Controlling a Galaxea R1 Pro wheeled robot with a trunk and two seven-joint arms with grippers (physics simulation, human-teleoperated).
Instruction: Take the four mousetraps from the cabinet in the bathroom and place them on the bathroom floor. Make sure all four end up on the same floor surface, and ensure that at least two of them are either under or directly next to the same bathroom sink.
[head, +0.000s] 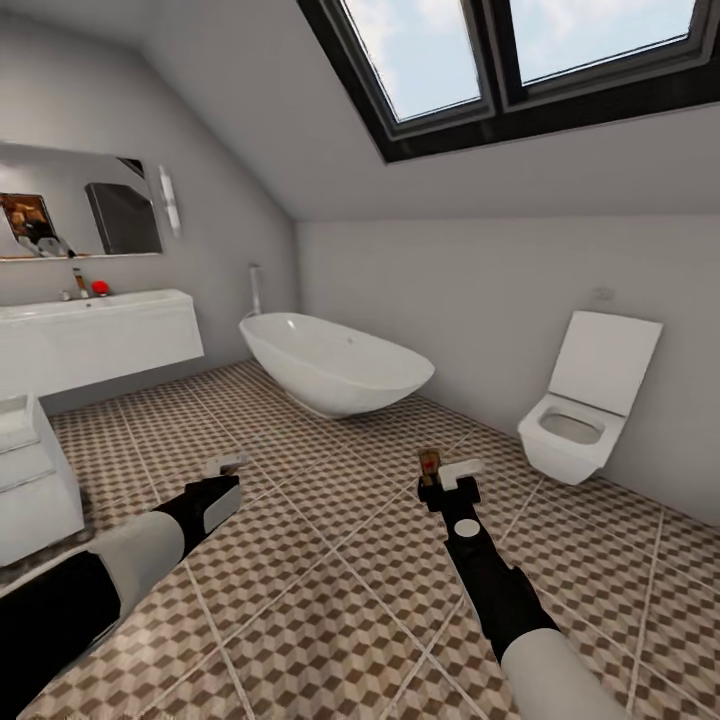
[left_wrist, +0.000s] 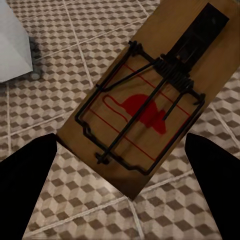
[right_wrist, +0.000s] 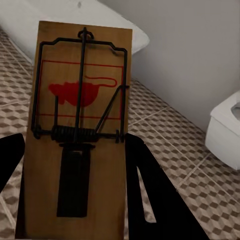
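My left gripper (head: 228, 478) is shut on a brown mousetrap (left_wrist: 145, 100), carried low over the cube-patterned bathroom floor (head: 330, 590). Its black fingers (left_wrist: 25, 185) flank the board. Further right, my right gripper (head: 447, 478) is shut on a second mousetrap (head: 430, 463), held upright above the tiles. In the right wrist view this mousetrap (right_wrist: 80, 125) shows its red mouse print and wire bar, with the bathtub behind it. The white wall-hung sink (head: 100, 335) stands at the left wall, well ahead of the left gripper. The wooden cabinet is out of view.
A white bathtub (head: 335, 360) sits ahead at the back wall. On the right wall is a white toilet (head: 585, 400). A small white drawer unit (head: 30, 480) stands close to my left arm. Open tiled floor lies between the two grippers.
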